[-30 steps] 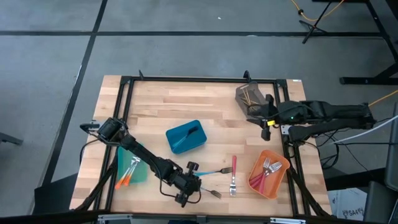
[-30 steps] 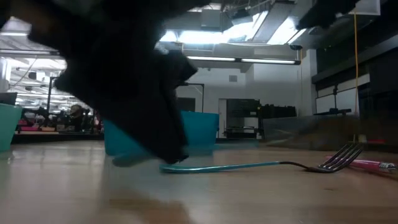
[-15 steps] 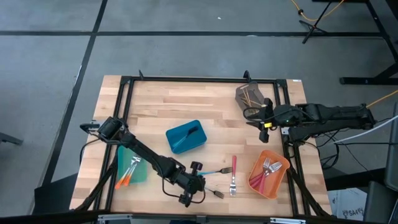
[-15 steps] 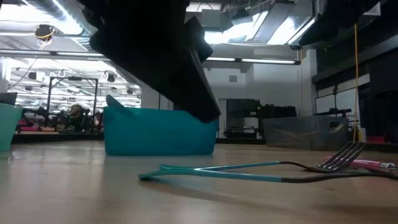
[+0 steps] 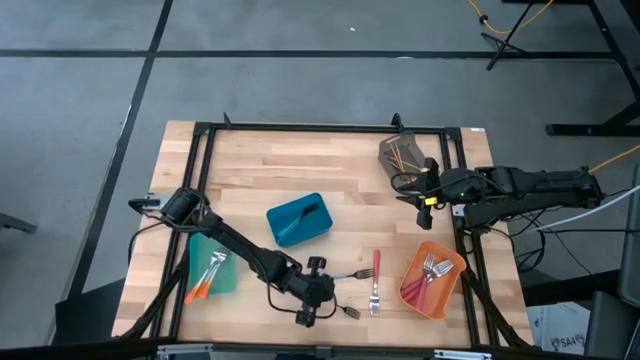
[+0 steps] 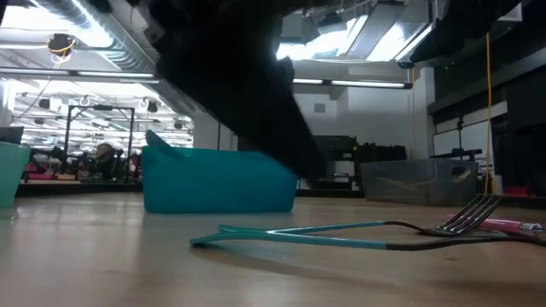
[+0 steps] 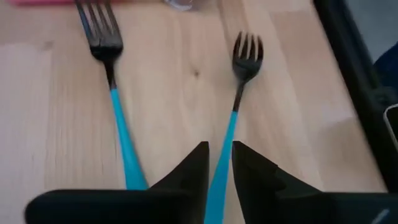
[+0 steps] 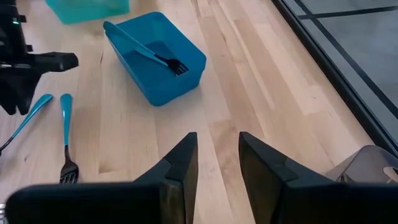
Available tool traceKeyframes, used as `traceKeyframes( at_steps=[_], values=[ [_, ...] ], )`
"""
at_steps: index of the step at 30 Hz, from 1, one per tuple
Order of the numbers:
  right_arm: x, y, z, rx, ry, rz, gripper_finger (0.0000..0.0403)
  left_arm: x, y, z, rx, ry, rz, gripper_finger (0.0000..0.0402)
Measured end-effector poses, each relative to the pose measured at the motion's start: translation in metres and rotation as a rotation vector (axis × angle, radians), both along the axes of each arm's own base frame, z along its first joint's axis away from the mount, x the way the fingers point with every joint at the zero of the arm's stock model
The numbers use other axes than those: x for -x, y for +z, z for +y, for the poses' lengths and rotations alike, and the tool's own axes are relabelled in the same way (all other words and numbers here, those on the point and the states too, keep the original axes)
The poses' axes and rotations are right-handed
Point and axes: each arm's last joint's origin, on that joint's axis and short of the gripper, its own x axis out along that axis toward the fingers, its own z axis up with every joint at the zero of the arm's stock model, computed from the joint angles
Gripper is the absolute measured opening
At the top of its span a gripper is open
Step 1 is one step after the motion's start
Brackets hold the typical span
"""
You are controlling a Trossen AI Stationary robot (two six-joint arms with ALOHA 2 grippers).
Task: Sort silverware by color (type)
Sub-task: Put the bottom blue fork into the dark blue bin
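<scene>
Left gripper (image 5: pixel 318 297) hangs low over the wooden table (image 5: pixel 300 165), on the near side of the blue bin (image 5: pixel 299 220), with its two dark fingers (image 7: pixel 194 167) parted by a narrow gap and nothing between them. In the left wrist view one blue-handled fork (image 7: pixel 236 106) lies flat just ahead of the fingertips, its handle end running into the gap between them, untouched; a second blue-handled fork (image 7: pixel 112 87) lies beside it, tines pointing the same way. Right gripper (image 5: pixel 430 196) waits near the grey bin (image 5: pixel 400 155), away from the blue bin, its fingers parted on nothing.

Another blue fork (image 8: pixel 146 55) rests inside the blue bin. A pink-handled fork (image 5: pixel 376 272) lies flat just beyond the two blue ones, towards the orange bin (image 5: pixel 432 280).

Compared with a second ago, the left gripper has risen slightly, and the second blue fork now lies on the table beside the first.
</scene>
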Motion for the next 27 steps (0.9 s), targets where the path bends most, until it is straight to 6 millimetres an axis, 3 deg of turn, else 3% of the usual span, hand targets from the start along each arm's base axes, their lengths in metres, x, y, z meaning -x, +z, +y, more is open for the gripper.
traceKeyframes(
  at_steps=[9, 27],
  values=[
    [0.0, 0.0, 0.0, 0.0, 0.0, 0.0, 0.0104, -0.001, -0.001, 0.0, -0.045, -0.065, -0.02, 0.0108],
    [0.0, 0.0, 0.0, 0.0, 0.0, 0.001, 0.0104, -0.005, -0.016, 0.016, -0.105, -0.341, -0.003, 0.0112]
  ],
)
